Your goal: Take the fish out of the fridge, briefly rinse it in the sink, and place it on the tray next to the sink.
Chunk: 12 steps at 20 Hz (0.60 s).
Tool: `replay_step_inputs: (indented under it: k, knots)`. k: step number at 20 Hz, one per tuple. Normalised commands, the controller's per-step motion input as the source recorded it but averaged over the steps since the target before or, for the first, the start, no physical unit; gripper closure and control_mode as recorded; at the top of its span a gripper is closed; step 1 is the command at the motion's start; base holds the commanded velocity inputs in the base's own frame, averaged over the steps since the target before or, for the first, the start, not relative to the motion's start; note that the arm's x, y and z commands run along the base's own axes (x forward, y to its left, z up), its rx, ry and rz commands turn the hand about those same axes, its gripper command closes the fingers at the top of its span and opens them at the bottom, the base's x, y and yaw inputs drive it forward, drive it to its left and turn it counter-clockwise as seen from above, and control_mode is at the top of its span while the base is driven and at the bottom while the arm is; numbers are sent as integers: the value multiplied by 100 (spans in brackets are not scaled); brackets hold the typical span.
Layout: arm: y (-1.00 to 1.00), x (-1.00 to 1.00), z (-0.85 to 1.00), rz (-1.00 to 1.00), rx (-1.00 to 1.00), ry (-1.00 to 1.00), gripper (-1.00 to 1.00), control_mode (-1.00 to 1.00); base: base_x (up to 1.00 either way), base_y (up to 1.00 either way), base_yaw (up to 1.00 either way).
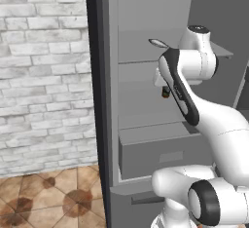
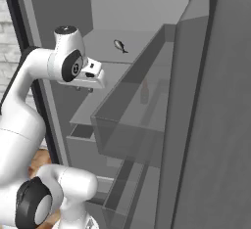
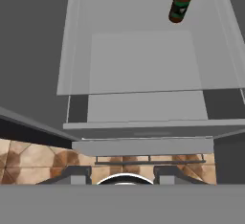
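Clearly the first step: reaching into the open fridge for the fish, nothing gripped yet.

From the left base view, the small slim silvery-white fish [image 1: 158, 43] lies on an upper flat shelf of the tall dark grey fridge [image 1: 146, 100], just above and left of the white arm's wrist; the brown base of a small dark bottle peeps out beside the hand. From the right base view, the fish [image 2: 119, 45] sits well back on that shelf, above and beyond the two-finger gripper [image 2: 84, 89], which points downward; whether the jaws stand wide or narrow I cannot tell. From the hand view, the camera looks down on a lower shelf with the bottle [image 3: 181, 3]; its green label is unreadable. Next, I judge, the hand must rise and reach deeper.
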Motion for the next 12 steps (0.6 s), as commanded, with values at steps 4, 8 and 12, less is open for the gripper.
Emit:
replay_step_inputs:
  k: [4, 8, 12]
  knots:
    - [0, 0, 0, 0, -1, -3, -100, -100, 0, 0, 0]
    - [0, -28, 23, 0, -2, -33, -100, -100, 0, 0, 0]
    - [-1, -63, 43, 0, -3, -43, -100, -100, 0, 0, 0]
